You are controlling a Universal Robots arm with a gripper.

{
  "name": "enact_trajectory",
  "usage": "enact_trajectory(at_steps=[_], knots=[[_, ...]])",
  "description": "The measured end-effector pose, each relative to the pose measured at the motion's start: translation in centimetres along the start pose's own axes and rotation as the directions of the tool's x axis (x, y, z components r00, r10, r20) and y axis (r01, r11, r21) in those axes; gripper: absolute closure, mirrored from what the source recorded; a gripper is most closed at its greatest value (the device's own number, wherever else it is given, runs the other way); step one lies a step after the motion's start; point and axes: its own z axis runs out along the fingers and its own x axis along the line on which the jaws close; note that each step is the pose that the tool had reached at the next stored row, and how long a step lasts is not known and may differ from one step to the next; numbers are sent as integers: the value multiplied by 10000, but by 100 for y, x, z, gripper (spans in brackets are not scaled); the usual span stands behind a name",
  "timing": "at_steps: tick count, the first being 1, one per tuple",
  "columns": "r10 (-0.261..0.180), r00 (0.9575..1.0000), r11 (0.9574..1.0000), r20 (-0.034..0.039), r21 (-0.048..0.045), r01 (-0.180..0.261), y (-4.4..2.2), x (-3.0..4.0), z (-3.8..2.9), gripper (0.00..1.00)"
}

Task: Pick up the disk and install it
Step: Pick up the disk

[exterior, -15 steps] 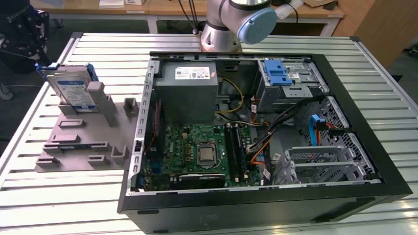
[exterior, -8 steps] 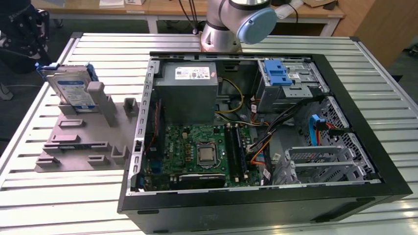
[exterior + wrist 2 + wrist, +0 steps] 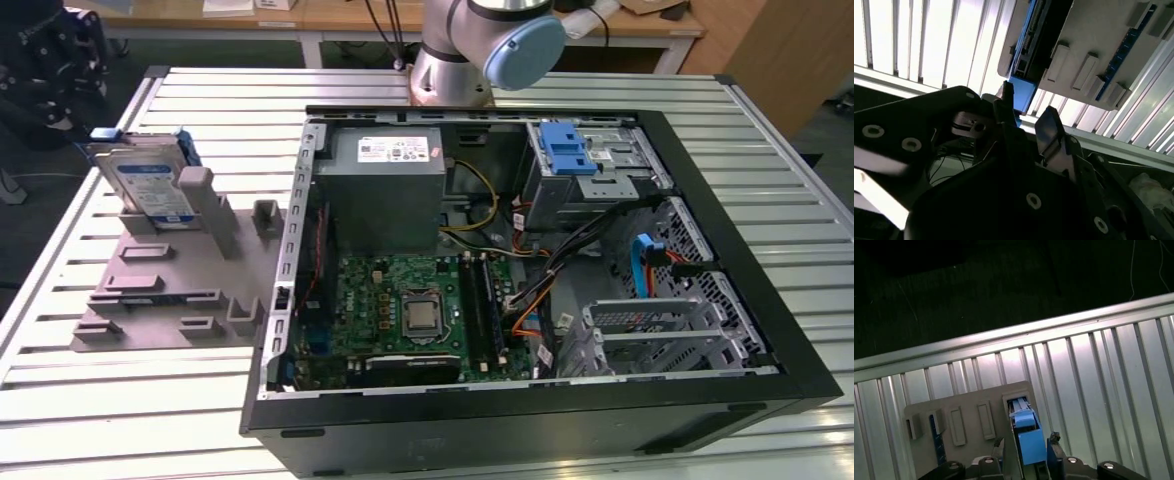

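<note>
The disk [image 3: 144,185] stands on edge in a grey holder [image 3: 147,300] on the slatted table [image 3: 80,400], at the exterior view's left. The gripper [image 3: 1026,444] hangs above its blue bracket with the jaws apart and empty. A sound grasp probably calls for centring the bracket between them and descending squarely.

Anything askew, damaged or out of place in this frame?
Nothing stands out. The disk stands upright in its slot on the grey holder at the exterior view's left, beside the open computer case. In the first wrist view the open tool sits in line with the disk's blue end.
</note>
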Motion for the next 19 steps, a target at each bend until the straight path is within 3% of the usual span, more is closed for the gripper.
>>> enact_trajectory(at_steps=[2, 4, 5, 12, 19], knots=[[0, 10000, 10000, 0, 1, 0, 0, 0, 0, 47], [-22, 10000, 10000, -1, -1, 22, 0, 0, 1, 47], [-73, 10000, 10000, -2, -2, 73, 0, -1, 2, 41], [-918, 9958, 9958, -31, -22, 918, -2, 1, 63, 41], [-1004, 9949, 9949, -36, -25, 1003, -2, -3, 102, 41]])
